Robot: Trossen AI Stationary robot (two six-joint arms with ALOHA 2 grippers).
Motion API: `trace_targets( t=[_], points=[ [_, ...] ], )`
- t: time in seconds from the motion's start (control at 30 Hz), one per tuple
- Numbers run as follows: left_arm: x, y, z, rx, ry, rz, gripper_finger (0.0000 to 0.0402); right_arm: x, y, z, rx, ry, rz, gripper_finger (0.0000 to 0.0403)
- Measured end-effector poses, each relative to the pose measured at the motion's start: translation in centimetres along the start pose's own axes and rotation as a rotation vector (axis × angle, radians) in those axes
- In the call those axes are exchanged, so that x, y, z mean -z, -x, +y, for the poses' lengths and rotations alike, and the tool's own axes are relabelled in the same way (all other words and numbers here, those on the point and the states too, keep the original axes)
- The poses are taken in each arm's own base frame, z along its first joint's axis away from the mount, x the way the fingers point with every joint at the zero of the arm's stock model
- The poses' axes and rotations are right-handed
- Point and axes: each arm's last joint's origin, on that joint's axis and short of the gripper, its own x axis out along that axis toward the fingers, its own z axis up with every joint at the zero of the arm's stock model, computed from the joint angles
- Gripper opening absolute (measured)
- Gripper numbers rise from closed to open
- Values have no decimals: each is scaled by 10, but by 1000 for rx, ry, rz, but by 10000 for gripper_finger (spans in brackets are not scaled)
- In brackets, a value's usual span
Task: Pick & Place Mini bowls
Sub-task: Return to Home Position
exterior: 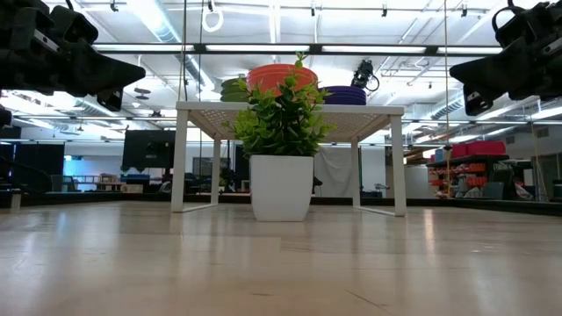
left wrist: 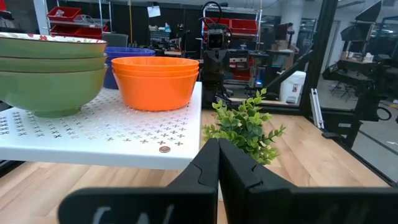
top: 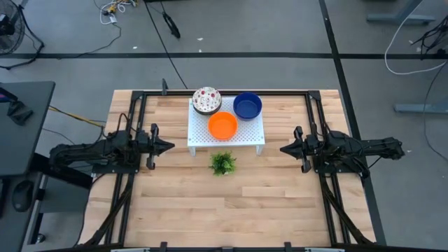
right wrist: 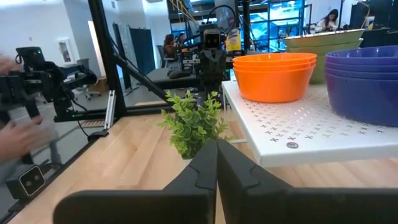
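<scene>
On the rack (top: 202, 137) sit mini bowls (top: 223, 125); left tool (top: 169, 146), right tool (top: 285, 149) closed.

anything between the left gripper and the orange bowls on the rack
Nothing visible. The left gripper sees the orange bowls on the white rack unobstructed; the plant stands in front of the rack, off that line.

Blue bowls (left wrist: 129, 56) mostly hidden (behind orange bowls (left wrist: 155, 82))
</scene>
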Motion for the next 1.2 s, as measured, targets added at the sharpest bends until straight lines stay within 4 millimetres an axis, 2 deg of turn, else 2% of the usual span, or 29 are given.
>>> trace_targets(
  t=[0.27,0.57,1.2],
  points=[
    [1,0,0,-3,-11,7,5,0,0,0,0,0,0,13],
    [3,0,-3,26,-129,26,5,0,0,0,0,0,0,13],
    [0,-1,-8,77,-128,-2,5,0,0,0,0,0,0,13]
  ],
)
